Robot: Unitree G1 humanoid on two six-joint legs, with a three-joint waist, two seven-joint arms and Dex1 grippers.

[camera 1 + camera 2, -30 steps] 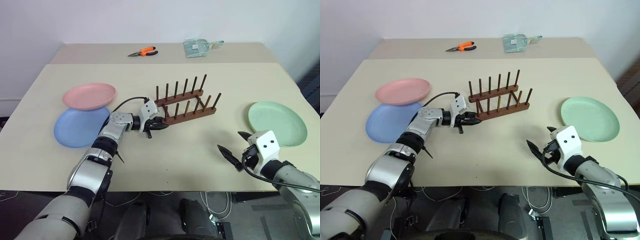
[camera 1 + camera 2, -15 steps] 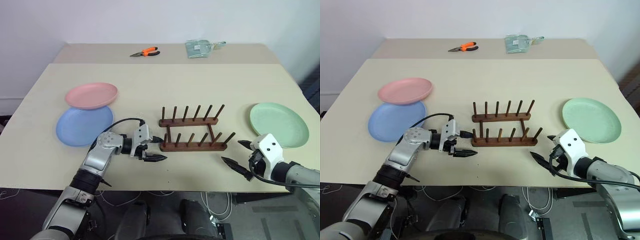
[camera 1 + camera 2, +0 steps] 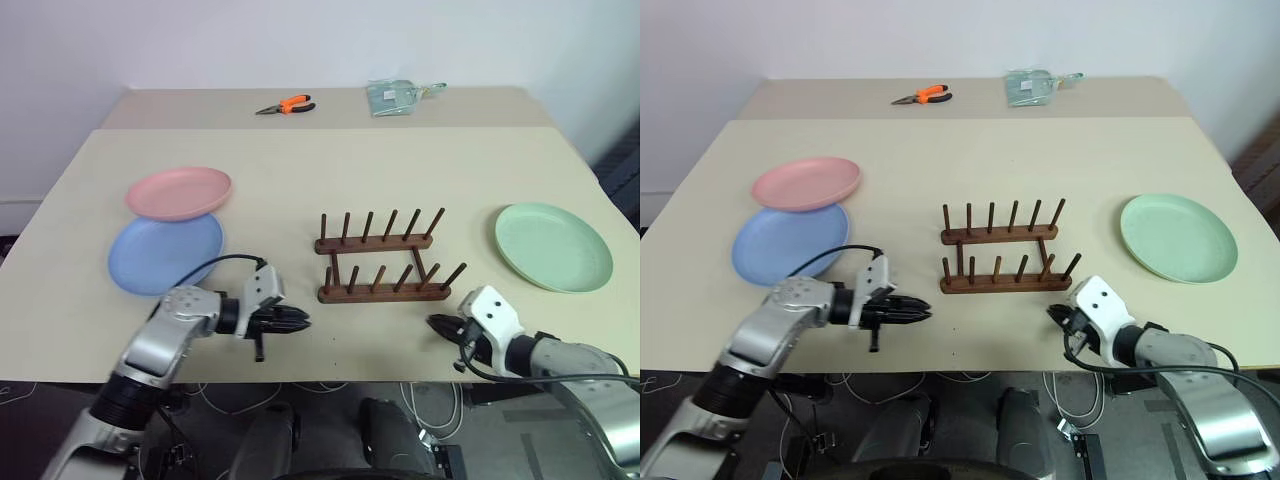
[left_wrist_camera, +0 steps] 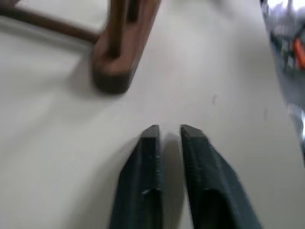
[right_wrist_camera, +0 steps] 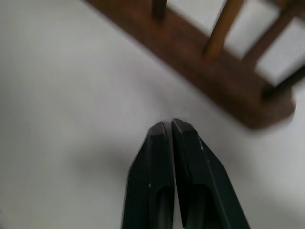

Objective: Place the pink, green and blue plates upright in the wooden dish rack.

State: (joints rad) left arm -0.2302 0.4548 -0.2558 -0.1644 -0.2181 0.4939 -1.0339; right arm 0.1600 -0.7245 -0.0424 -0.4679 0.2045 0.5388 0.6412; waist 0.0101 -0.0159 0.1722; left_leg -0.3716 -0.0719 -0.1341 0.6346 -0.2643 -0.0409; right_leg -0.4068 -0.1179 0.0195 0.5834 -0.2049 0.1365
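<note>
The wooden dish rack (image 3: 385, 262) stands empty at the table's middle, its rails running left to right. The pink plate (image 3: 180, 192) lies flat at the left, overlapping the far rim of the blue plate (image 3: 165, 252). The green plate (image 3: 553, 246) lies flat at the right. My left gripper (image 3: 300, 320) hovers low over the table just short of the rack's left end (image 4: 114, 57), its fingers nearly together and holding nothing. My right gripper (image 3: 435, 324) is shut and empty, close to the rack's right end (image 5: 214, 71).
Orange-handled pliers (image 3: 287, 104) and a clear plastic packet (image 3: 398, 95) lie on a second table behind. Both grippers are close to the table's front edge (image 3: 340, 380). Bare tabletop lies between the rack and each plate.
The rack, skewed and touched by my left gripper a second ago, now sits square and nearer. My left gripper has drawn back from it and closed. My right gripper has shut and dropped lower.
</note>
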